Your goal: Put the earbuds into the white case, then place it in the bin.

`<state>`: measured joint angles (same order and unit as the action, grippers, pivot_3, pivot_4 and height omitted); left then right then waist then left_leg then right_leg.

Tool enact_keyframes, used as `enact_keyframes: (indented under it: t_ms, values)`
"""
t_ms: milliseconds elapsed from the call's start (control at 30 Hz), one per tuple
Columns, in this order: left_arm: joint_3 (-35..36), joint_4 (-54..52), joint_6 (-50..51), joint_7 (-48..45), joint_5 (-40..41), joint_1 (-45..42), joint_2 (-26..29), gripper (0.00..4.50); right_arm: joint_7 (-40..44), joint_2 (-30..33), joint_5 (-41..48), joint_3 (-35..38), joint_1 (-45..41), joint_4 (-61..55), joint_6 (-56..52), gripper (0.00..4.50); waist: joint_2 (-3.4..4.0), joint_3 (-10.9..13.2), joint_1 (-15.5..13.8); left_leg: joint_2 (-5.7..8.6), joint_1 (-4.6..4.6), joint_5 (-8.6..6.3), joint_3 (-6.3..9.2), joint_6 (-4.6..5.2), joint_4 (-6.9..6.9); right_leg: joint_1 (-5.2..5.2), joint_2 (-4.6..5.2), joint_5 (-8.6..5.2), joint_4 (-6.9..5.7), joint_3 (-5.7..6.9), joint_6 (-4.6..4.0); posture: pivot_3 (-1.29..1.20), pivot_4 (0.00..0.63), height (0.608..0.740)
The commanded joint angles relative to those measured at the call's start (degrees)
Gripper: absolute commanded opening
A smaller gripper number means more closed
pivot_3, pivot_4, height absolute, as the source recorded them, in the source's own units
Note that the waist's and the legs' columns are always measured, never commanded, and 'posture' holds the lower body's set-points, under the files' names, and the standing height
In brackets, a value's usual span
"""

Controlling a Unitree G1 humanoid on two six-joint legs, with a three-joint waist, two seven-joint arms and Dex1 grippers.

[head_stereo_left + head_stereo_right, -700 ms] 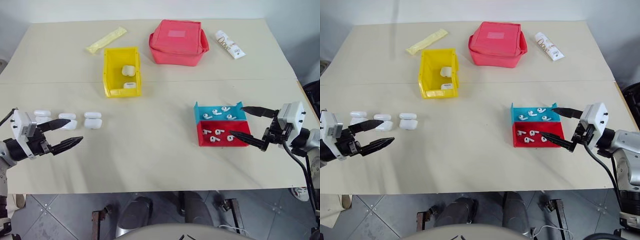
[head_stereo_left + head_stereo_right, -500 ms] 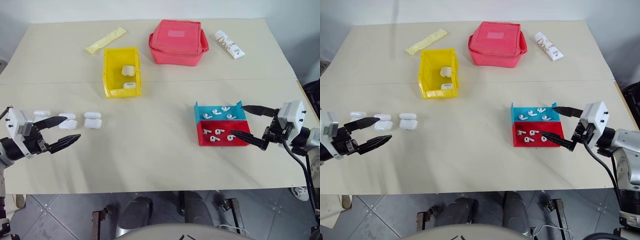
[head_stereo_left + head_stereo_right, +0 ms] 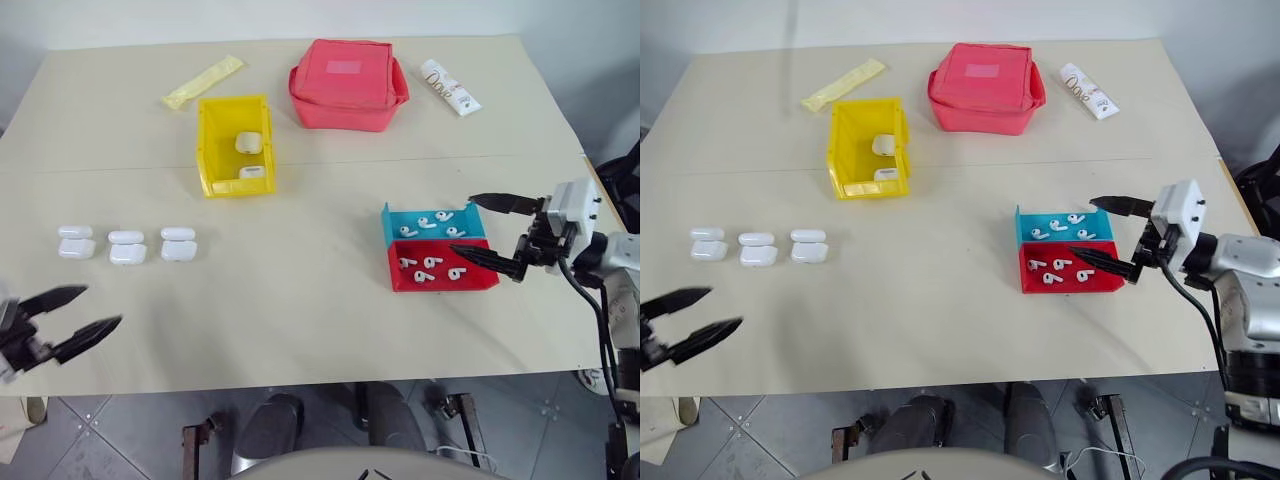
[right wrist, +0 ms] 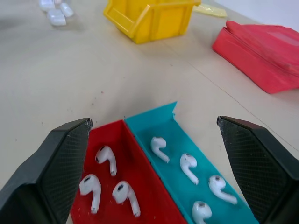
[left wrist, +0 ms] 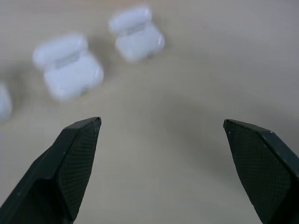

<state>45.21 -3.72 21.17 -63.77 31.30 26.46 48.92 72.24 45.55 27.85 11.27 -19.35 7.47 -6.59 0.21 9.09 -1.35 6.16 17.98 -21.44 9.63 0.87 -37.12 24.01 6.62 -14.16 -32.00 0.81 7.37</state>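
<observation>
left eye view: my left end effector (image 3: 70,318) hangs low at the near left edge of the bench (image 3: 300,290), fingers spread, gripping nothing. three open white cases (image 3: 125,245) lie in a row further in, well apart from it. my right end effector (image 3: 495,235) is spread wide at the right side of the blue-and-red tray (image 3: 437,262), also with nothing in it. the yellow bin (image 3: 234,145) stands near the middle-left with two cases already inside.

right eye view: same layout. a red pouch (image 3: 985,85), a yellow packet (image 3: 843,84) and a white tube (image 3: 1087,90) lie along the far side.

left wrist view: two cases (image 5: 100,51) lie ahead of my spread fingers (image 5: 70,163), apart from them. a third is cut off at the frame edge.

right wrist view: earbuds (image 4: 112,182) lie loose in the red half, more in the blue half, between my wide fingers (image 4: 51,172).

risk: the earbuds are tiny, glossy and close together, so i judge a pinch could squirt one out or nudge its neighbour. the tray is light and could slide if a finger catches its wall. every case in the row looks open, so no lid has to be opened first.

hard to make out: lid hinges and seams on the cases. my left wrist is cut off by the frame edge.
</observation>
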Motion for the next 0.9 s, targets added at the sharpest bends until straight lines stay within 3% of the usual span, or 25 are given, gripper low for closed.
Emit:
enact_keyframes:
  t_ms: [33,233,400,500,600,900]
  values:
    - [3.5,0.1,-1.5,-0.5,0.5,1.7,-1.2,4.46,1.8,-0.7,-0.1,-1.0,-3.3,2.3,1.2,4.50,0.01,0.0,-0.3,-0.07,0.00,0.00,0.01,-0.01,-0.01,0.02,0.00,0.03,0.03,0.01,-0.05,0.00,0.150,0.740]
    - [3.9,-1.6,-2.0,0.9,0.3,2.3,-2.5,4.46,3.7,-2.5,-1.2,-3.4,-7.8,6.2,2.3,4.50,0.04,0.0,-0.2,-0.09,0.03,-0.03,0.01,-0.09,-0.04,0.04,-0.04,0.08,0.03,0.00,-0.12,0.00,0.150,0.740]
    - [1.4,-10.1,1.7,8.5,-0.6,-1.2,-1.6,4.46,5.1,-3.7,-1.8,-4.7,-10.6,7.8,3.4,4.50,-0.01,0.0,-0.1,-0.10,0.05,-0.04,-0.09,-0.05,-0.03,0.11,-0.06,0.14,0.01,-0.13,-0.03,0.00,0.150,0.740]
    - [-1.6,-16.7,10.8,16.5,0.2,-5.5,0.0,4.46,5.3,-4.6,-1.8,-5.3,-11.9,7.9,3.4,4.50,-0.04,0.0,-0.2,-0.11,0.03,-0.03,-0.10,-0.08,-0.03,0.12,-0.08,0.17,-0.01,-0.15,0.03,0.00,0.150,0.740]
    - [-7.9,-26.0,27.6,29.3,2.4,-14.5,2.1,4.46,6.1,-5.2,-1.8,-5.9,-12.8,7.9,3.5,4.50,-0.11,0.0,-0.2,-0.10,0.01,0.00,-0.08,-0.15,-0.03,0.12,-0.17,0.21,-0.08,-0.31,0.04,0.00,0.150,0.740]
    - [-18.5,-32.0,67.1,48.1,3.5,-40.8,0.1,4.46,7.3,-5.5,-1.9,-6.1,-13.0,8.2,3.8,4.50,-0.29,-0.1,0.0,-0.20,0.03,0.07,-0.43,-0.11,0.00,0.50,-0.48,0.27,-0.54,-0.60,0.04,0.00,0.150,0.740]
